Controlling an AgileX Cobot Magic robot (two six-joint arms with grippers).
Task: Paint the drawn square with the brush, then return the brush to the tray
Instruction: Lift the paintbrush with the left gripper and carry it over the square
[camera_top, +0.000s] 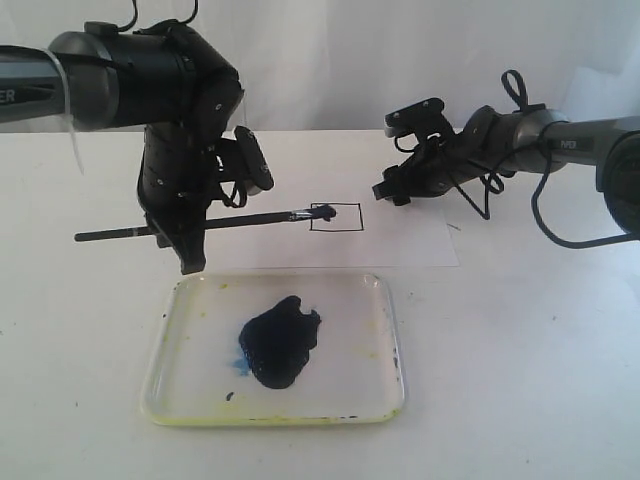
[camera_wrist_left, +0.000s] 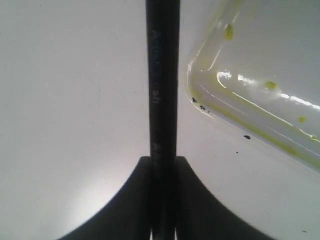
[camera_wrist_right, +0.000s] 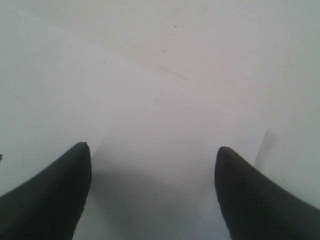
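Observation:
My left gripper (camera_top: 186, 246) is shut on the brush (camera_top: 250, 220), a long thin black stick held nearly level above the table. Its dark wet tip hangs over the upper left part of the drawn square (camera_top: 345, 222), a thin black outline on the white paper sheet (camera_top: 400, 245); the inside is mostly blank. In the left wrist view the brush handle (camera_wrist_left: 162, 75) runs straight out from between the jaws of the left gripper (camera_wrist_left: 163, 167). The clear tray (camera_top: 195, 340) lies in front of the paper with a dark navy paint blob (camera_top: 280, 340). My right gripper (camera_top: 392, 188) hangs open and empty over the paper's right side.
A stained corner of the tray's rim (camera_wrist_left: 200, 97) shows in the left wrist view. Beneath the open right gripper (camera_wrist_right: 152, 150) lies the paper (camera_wrist_right: 150, 100), with its edge (camera_wrist_right: 260, 145) close by. Cables loop off the right arm (camera_top: 500, 140).

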